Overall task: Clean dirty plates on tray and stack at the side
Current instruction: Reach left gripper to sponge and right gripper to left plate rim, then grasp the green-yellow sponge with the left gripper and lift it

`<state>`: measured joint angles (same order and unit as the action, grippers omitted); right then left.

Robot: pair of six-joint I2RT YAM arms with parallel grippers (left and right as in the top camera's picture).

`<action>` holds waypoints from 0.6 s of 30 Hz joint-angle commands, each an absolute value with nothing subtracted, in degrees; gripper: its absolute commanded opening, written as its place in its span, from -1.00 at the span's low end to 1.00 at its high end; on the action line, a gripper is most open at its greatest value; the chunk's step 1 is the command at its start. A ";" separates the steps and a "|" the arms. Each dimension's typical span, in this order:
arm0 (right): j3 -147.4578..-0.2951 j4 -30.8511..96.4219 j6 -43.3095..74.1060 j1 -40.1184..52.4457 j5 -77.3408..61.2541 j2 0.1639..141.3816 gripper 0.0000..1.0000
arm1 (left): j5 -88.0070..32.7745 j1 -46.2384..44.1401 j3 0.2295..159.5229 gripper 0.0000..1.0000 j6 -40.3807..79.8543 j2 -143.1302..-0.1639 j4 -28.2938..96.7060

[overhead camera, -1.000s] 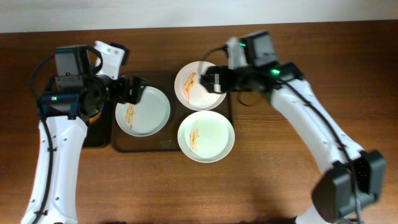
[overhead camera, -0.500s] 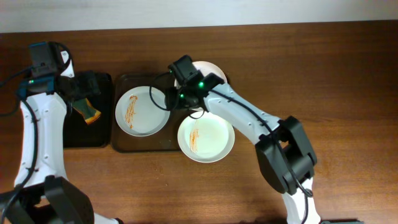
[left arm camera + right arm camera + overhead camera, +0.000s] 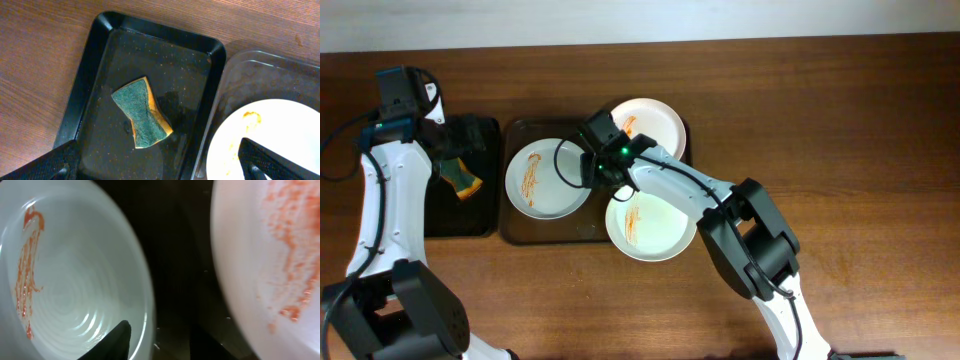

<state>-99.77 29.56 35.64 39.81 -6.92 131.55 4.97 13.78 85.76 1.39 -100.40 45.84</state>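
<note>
Three round shallow white plates streaked with orange-brown sauce are seen unwiped. One (image 3: 548, 178) lies on the left half of the large dark brown rectangular tray (image 3: 582, 228), one (image 3: 648, 122) sits at its far right corner, and one (image 3: 651, 222) overhangs its near right edge above the wooden desk (image 3: 800, 120).

The jaws of the right arm (image 3: 670, 185) are held apart and straddle the right rim of the left plate, with one finger (image 3: 119, 339) over the plate's inside. The jaws of the left arm (image 3: 380, 200) are spread wide above the green and yellow sponge (image 3: 141, 112) in the small black tray (image 3: 130, 60), and the sponge is not touched.

Several failures are judged possible:
- **Slipping:** a shallow bite on the thin, clean rim could let the plate slip or tip once it is lifted.
- **Knocking a neighbour:** a second plate (image 3: 265, 255) lies close beside the right jaws, though which of the other two it is cannot be told. It could be struck by the outer finger.
- **Sliding off:** the overhanging plate is poorly supported, so a slight nudge might slide it off the tray.
- **Missed sponge:** the sponge lies askew and is waisted. An off-centre descent could push it against the tray wall instead of gripping it.
</note>
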 commanded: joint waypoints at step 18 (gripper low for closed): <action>-100.73 31.70 39.33 39.72 -7.97 135.39 -0.92 | 5.43 13.85 86.30 0.95 5.67 -111.87 48.90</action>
